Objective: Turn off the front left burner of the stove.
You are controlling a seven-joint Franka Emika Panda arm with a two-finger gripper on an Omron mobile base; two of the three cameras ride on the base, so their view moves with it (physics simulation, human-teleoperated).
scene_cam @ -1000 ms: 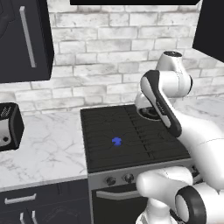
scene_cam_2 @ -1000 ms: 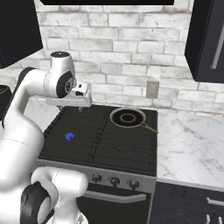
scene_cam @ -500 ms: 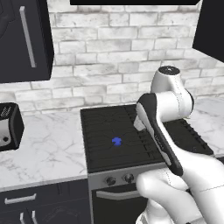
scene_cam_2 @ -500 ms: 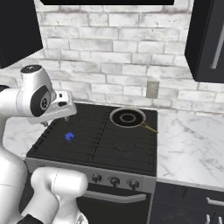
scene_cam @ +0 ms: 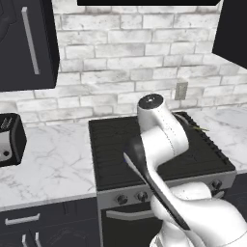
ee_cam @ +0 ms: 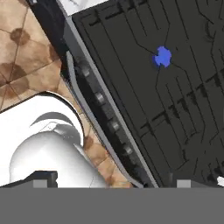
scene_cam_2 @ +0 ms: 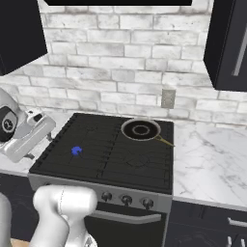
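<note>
The stove [scene_cam_2: 144, 166] is a black gas range with a grey front strip of small dark knobs [scene_cam_2: 126, 198]. A small blue flame [scene_cam_2: 76, 151] burns on the front left burner [scene_cam_2: 89, 154]. In the hand view I look down on that flame [ee_cam: 162, 57] and on the row of knobs [ee_cam: 99, 97] along the front strip. My gripper [ee_cam: 113, 180] is open, its fingertips [ee_cam: 43, 178] wide apart with nothing between them. My white hand [scene_cam_2: 34, 130] hangs over the stove's front edge, in front of the burner and apart from the knobs. In the left base view my arm hides the burner.
A round silver-rimmed dark pan [scene_cam_2: 141, 129] sits on the back right grate. A black-and-silver toaster [scene_cam: 10, 140] stands on the marble counter [scene_cam: 53, 164] left of the stove. Dark upper cabinets [scene_cam: 26, 43] hang over the counter. Brown floor tiles [ee_cam: 22, 48] lie below the stove front.
My arm has swung from above the back of the cooktop to the left and down. The hand now hangs by the stove's front edge. The blue flame still burns.
</note>
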